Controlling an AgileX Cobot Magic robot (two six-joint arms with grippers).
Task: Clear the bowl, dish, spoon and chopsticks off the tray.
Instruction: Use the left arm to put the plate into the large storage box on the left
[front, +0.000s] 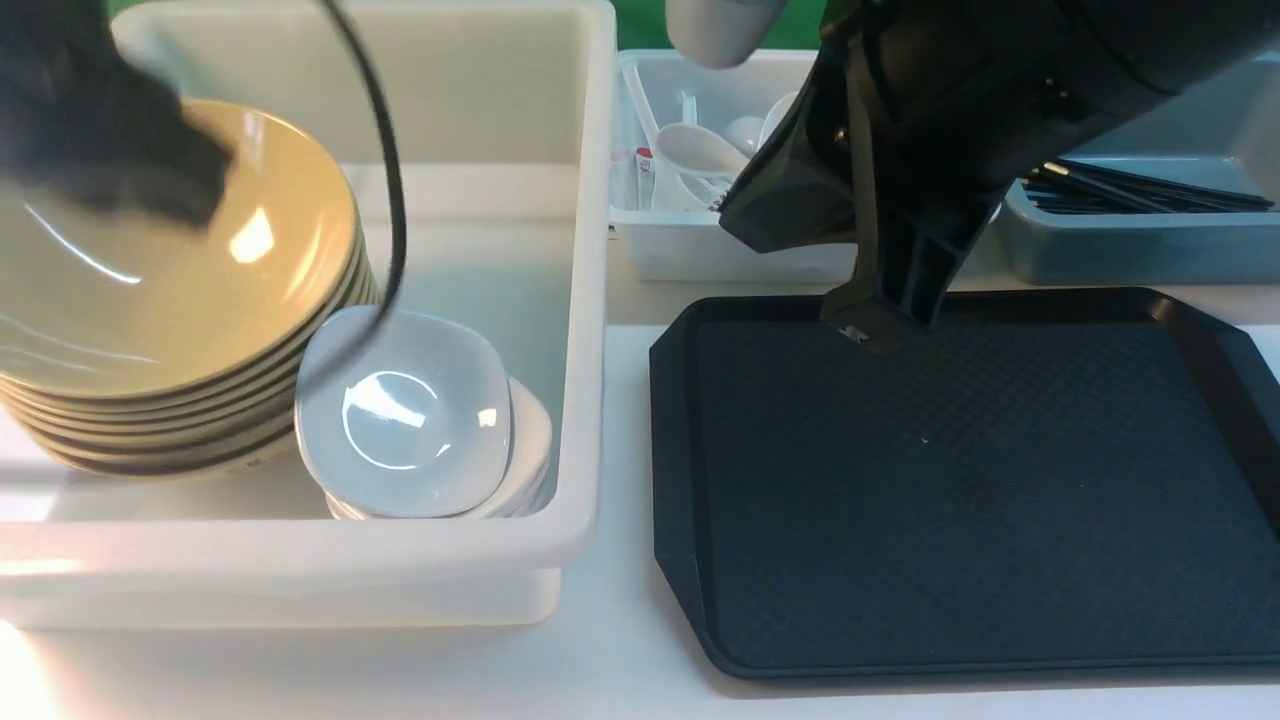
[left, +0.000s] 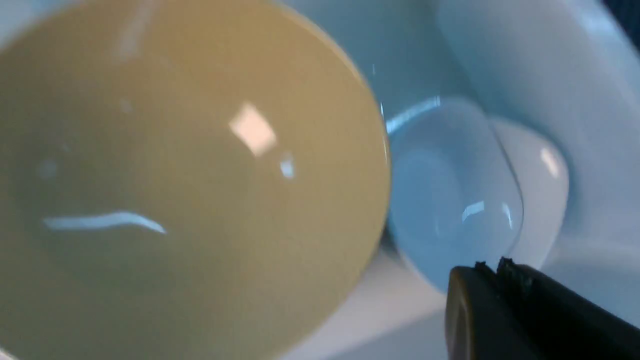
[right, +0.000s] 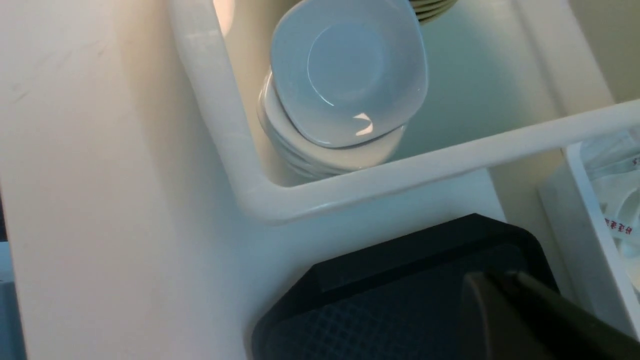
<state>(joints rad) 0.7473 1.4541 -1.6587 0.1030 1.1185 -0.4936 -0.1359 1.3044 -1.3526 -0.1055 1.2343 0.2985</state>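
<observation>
The tray (front: 1000, 500) lies bare on the right of the bench (front: 600, 670), so the clearing looks done and the step in hand is probably getting both arms away cleanly. The bowl (front: 150, 290) tops a tilted stack at the left of the large white bin (front: 590, 300), with the dish (front: 405, 415) on its own stack just to the right, touching the bowl stack. The spoon (front: 695, 150) lies among others in the small white bin (front: 700, 255) at the far side, and the chopsticks (front: 1150, 190) lie in the grey-blue bin (front: 1130, 250) at the far right. The left jaws are pressed together with nothing between them and hover over the bowl. The right jaws are also closed and empty, high over the tray's far left corner; they do not touch it. To finish well, the left arm should rise straight up before swinging away, since the bowl stack leans and a black cable (front: 390, 200) hangs across the dish. The right arm need not lift before moving sideways, as it is well clear of the tray.
</observation>
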